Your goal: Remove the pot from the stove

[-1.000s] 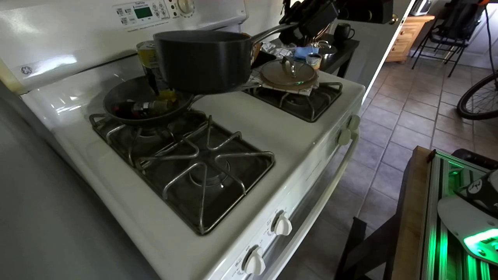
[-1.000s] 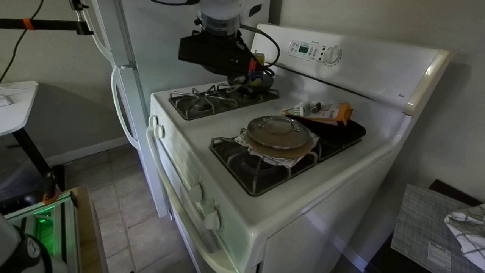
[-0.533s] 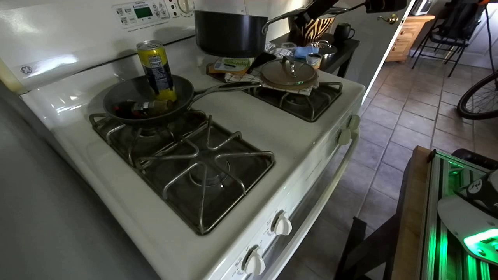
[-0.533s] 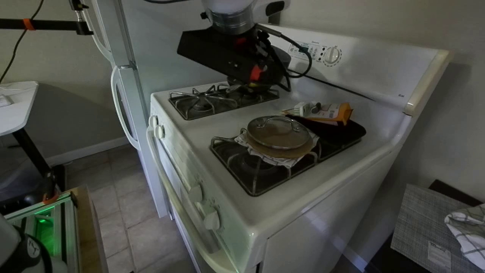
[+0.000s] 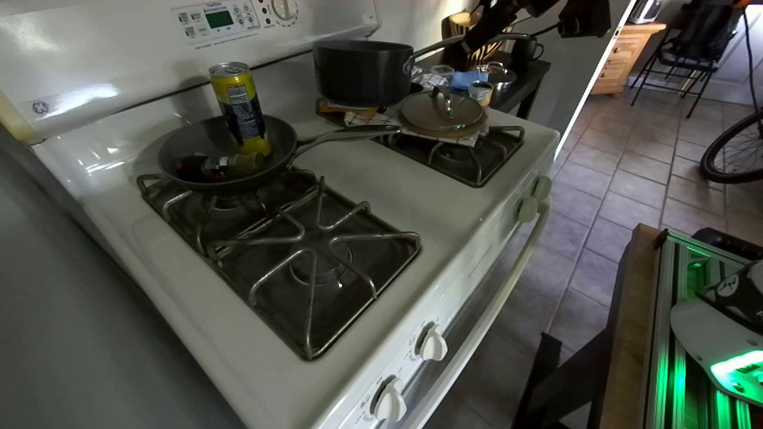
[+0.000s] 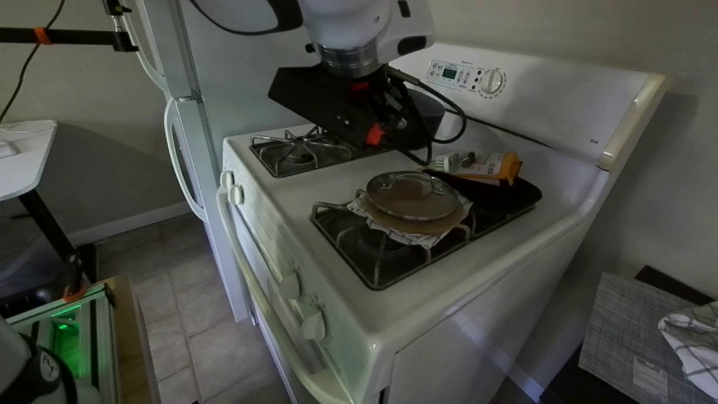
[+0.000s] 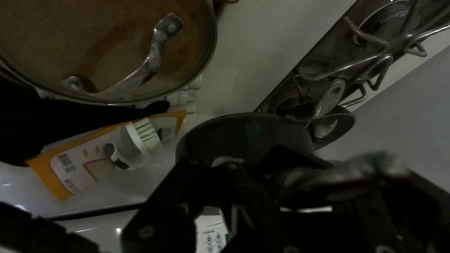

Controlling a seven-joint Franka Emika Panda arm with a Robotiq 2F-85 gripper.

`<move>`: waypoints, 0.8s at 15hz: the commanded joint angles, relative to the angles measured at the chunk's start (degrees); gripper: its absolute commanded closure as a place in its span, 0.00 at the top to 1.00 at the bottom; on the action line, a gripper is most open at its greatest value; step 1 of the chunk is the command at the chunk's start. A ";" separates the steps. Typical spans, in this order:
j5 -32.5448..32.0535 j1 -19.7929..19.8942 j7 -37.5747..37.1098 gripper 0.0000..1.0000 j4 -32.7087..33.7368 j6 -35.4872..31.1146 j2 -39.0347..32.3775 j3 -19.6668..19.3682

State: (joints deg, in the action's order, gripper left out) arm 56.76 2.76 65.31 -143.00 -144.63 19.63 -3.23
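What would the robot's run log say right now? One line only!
hand: grips pot by handle | pot: raised over stove | frying pan: can inside | removal: unfinished

In an exterior view, can see only part of the saucepan behind the cropped robot arm, upper centre. In the wrist view, cannot follow the glass lid past the upper-left edges.

In an exterior view, your pot shows dark grey at twelve o'clock, the can yellow and dark blue at ten, the stove white. In an exterior view you have an orange-and-white bag between two and three, a dark-checked white cloth at four. The wrist view gives you pale green bristles at nine.
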 commanded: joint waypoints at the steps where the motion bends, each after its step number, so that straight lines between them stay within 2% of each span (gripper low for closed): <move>1: 0.65 -1.91 -5.96 0.02 2.52 -9.54 -3.78 1.45; 3: 1.35 -1.62 -7.35 0.02 4.63 -13.96 -6.82 3.63; 6: -1.06 -1.99 -9.09 0.02 7.94 -17.43 -9.96 5.82; 12: -0.95 -2.79 -10.53 0.02 13.71 -16.39 -14.40 7.98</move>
State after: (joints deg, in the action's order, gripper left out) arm 55.51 0.65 56.12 -133.05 -160.83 6.55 4.04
